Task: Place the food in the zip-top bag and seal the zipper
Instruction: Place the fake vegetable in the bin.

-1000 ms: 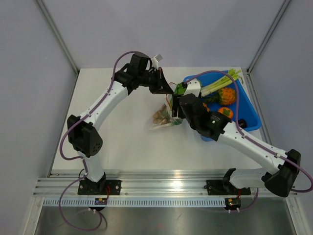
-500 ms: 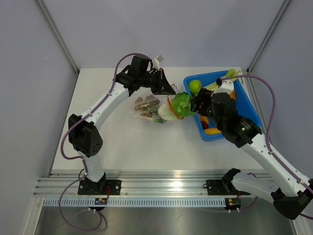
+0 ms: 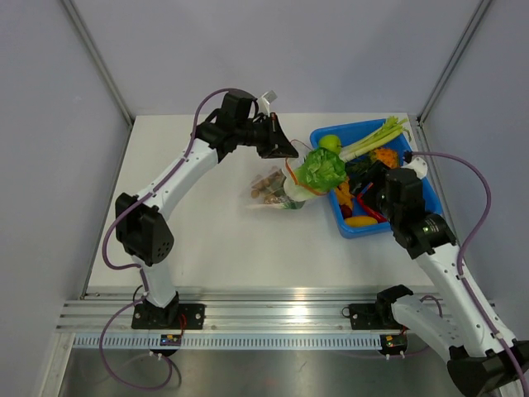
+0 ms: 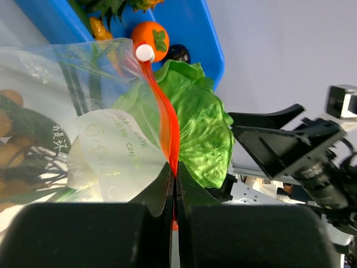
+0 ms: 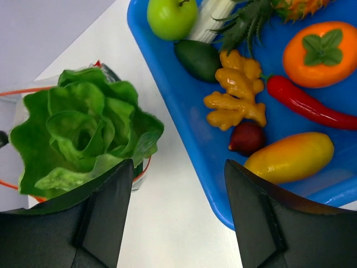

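Note:
The clear zip-top bag (image 3: 271, 188) lies on the table with brown balls (image 3: 266, 184) inside. The white-green cabbage (image 3: 321, 168) sits in the bag's mouth, its leafy top sticking out. My left gripper (image 3: 279, 149) is shut on the orange-red zipper (image 4: 167, 120) and holds the mouth edge up; in the left wrist view the gripper (image 4: 174, 177) pinches the strip beside the cabbage (image 4: 196, 128). My right gripper (image 5: 177, 164) is open and empty, over the bin, right of the cabbage (image 5: 83, 131); it also shows in the top view (image 3: 368, 178).
The blue bin (image 3: 417, 169) at right holds green onions (image 3: 376, 136), a green apple (image 5: 172, 18), an orange piece (image 5: 319, 53), a red chili (image 5: 312, 106), a yellow piece (image 5: 290, 157) and ginger (image 5: 234, 95). Grey walls surround the table.
My right gripper has let go of the cabbage and drawn back to the right over the bin. The cabbage now rests in the bag's mouth. The left gripper still holds the zipper.

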`<control>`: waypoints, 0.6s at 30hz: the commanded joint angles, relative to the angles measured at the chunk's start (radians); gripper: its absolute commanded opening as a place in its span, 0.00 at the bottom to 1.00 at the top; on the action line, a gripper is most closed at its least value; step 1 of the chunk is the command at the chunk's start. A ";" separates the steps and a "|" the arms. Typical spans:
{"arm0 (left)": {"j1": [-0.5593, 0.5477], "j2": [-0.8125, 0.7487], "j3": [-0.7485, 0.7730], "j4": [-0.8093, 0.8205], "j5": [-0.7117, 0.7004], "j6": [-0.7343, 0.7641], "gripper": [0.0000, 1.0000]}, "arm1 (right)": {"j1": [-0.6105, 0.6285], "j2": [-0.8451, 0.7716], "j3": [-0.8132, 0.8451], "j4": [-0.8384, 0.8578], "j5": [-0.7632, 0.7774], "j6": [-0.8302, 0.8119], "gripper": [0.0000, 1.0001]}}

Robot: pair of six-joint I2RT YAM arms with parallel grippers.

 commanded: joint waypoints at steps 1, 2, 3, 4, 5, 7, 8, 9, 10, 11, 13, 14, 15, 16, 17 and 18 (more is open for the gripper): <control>0.001 -0.018 0.058 0.117 0.067 -0.054 0.00 | -0.081 -0.022 -0.028 0.024 -0.135 0.063 0.73; 0.001 -0.017 0.061 0.132 0.070 -0.060 0.00 | -0.098 -0.018 -0.034 0.026 -0.156 0.075 0.73; 0.001 -0.017 0.062 0.140 0.074 -0.066 0.00 | -0.121 -0.004 -0.051 0.027 -0.176 0.082 0.72; 0.001 -0.015 0.067 0.146 0.077 -0.075 0.00 | -0.160 0.001 -0.061 0.038 -0.217 0.098 0.71; 0.001 -0.014 0.070 0.147 0.079 -0.078 0.00 | -0.179 0.007 -0.074 0.047 -0.239 0.105 0.70; 0.001 -0.014 0.079 0.161 0.085 -0.089 0.00 | -0.216 0.033 -0.104 0.068 -0.291 0.119 0.68; 0.001 -0.015 0.082 0.160 0.087 -0.092 0.00 | -0.218 0.045 -0.111 0.078 -0.307 0.119 0.67; 0.001 -0.015 0.085 0.164 0.087 -0.097 0.00 | -0.216 0.061 -0.118 0.097 -0.339 0.118 0.67; 0.001 -0.015 0.090 0.166 0.088 -0.097 0.00 | -0.216 0.067 -0.123 0.111 -0.357 0.109 0.66; -0.001 -0.017 0.096 0.167 0.088 -0.098 0.00 | -0.218 0.068 -0.127 0.124 -0.376 0.109 0.66; -0.001 -0.023 0.102 0.175 0.088 -0.107 0.00 | -0.216 0.070 -0.143 0.168 -0.416 0.115 0.66; -0.001 -0.025 0.107 0.184 0.090 -0.110 0.00 | -0.216 0.070 -0.143 0.174 -0.422 0.115 0.66; -0.002 -0.025 0.108 0.192 0.093 -0.115 0.00 | -0.216 0.081 -0.140 0.183 -0.432 0.115 0.66; -0.002 -0.026 0.110 0.198 0.094 -0.127 0.00 | -0.216 0.090 -0.137 0.191 -0.448 0.116 0.66; -0.004 -0.026 0.119 0.209 0.097 -0.132 0.00 | -0.216 0.102 -0.131 0.194 -0.459 0.115 0.66; -0.008 -0.025 0.124 0.210 0.102 -0.138 0.00 | -0.216 0.122 -0.121 0.206 -0.472 0.113 0.66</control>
